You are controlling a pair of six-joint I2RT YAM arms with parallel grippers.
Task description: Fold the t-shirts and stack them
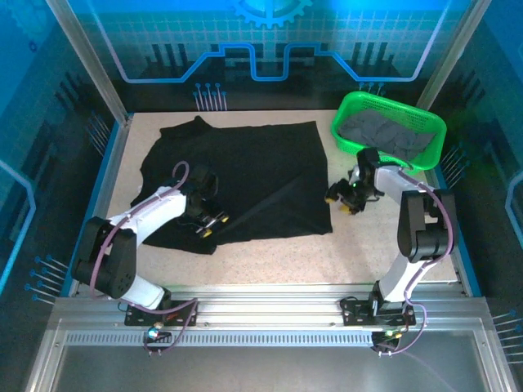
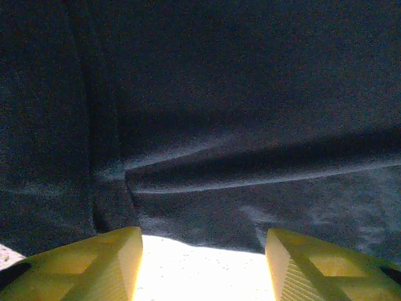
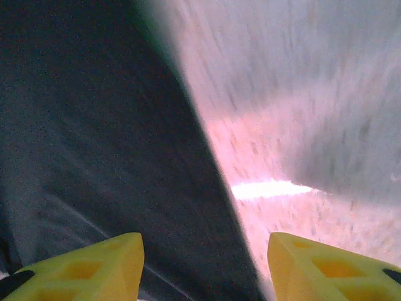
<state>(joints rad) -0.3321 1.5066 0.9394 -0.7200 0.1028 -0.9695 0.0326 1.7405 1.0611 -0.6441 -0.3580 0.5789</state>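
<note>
Both grippers sat with fingers apart, nothing pinched

The left gripper's (image 2: 203,266) yellow fingers (image 2: 94,266) were spread wide over the near hem of the black t-shirt (image 1: 253,175), with bare table (image 1: 270,253) showing between them. The right gripper's (image 3: 205,266) fingers (image 3: 88,266) were spread too, straddling the shirt's right edge, though that view was blurry. The shirt lay flat, left of centre. At far right, the green basket (image 1: 337,131) held dark grey cloth (image 1: 392,135).

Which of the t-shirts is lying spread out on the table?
The black t-shirt, flat on the table; the dark grey ones are bunched inside the green basket.
</note>
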